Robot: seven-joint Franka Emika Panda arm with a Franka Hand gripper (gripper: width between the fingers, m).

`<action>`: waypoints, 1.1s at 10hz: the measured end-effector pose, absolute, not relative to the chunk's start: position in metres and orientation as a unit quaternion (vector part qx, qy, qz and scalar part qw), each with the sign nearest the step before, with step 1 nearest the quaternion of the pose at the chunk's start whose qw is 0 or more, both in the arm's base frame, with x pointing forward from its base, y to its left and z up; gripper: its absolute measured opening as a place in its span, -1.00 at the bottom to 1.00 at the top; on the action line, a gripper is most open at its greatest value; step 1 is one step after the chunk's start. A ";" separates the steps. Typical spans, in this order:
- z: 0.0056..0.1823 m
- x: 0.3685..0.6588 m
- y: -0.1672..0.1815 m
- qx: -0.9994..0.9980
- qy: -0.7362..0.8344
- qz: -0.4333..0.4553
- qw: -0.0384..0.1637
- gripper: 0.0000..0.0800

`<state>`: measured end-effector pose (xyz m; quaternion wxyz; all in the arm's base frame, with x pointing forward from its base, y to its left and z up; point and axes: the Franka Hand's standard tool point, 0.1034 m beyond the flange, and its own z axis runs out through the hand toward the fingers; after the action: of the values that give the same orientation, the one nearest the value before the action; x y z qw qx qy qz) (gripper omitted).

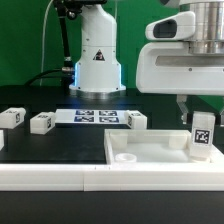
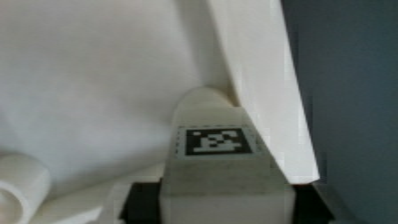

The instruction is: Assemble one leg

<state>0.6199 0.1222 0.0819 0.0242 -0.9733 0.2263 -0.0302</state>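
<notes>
My gripper (image 1: 200, 120) is shut on the leg (image 1: 202, 136), a small white post with a black-and-white tag. It holds the leg upright at the near right corner of the large flat white tabletop piece (image 1: 150, 152). In the wrist view the leg (image 2: 215, 160) sits between my dark fingers (image 2: 143, 200), its far end against the tabletop's raised rim (image 2: 249, 70). I cannot tell whether the leg's end is in a socket. A round socket (image 1: 125, 157) shows near the tabletop's left corner.
Three more legs lie on the dark table: two at the exterior view's left (image 1: 13, 118) (image 1: 41, 122) and one behind the tabletop (image 1: 135, 120). The marker board (image 1: 95, 117) lies at the back. The robot base (image 1: 97, 60) stands behind it.
</notes>
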 end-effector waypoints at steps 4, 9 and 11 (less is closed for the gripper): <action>0.081 0.620 0.123 -0.917 0.396 -0.025 0.032 -0.27; 0.080 0.620 0.126 -0.820 0.570 -0.015 0.043 -0.27; 0.081 0.620 0.125 -0.781 0.623 -0.009 0.049 -0.27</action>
<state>0.6200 0.1252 0.0805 0.0492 -0.7809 0.6227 -0.0089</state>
